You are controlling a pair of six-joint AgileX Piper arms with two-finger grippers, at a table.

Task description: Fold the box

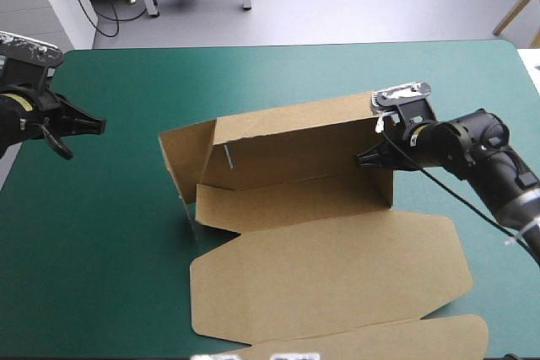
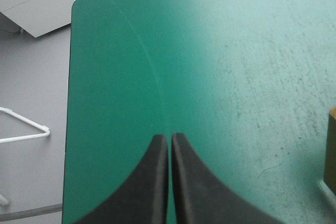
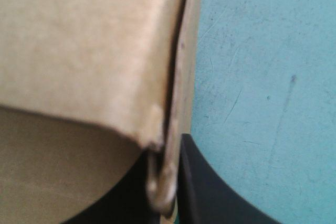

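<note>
Right gripper (image 1: 364,158) pinches the raised right wall edge of the box (image 1: 321,267) between its fingers; left gripper (image 1: 97,125) closed, empty, well apart from box.

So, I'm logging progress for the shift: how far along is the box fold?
Early. Done: one long wall of the box stands up. In hand: the right claw pinches that wall's end. To do: the big panels lie flat, the end flap splays untucked, and the left claw hangs shut, off the box.
</note>
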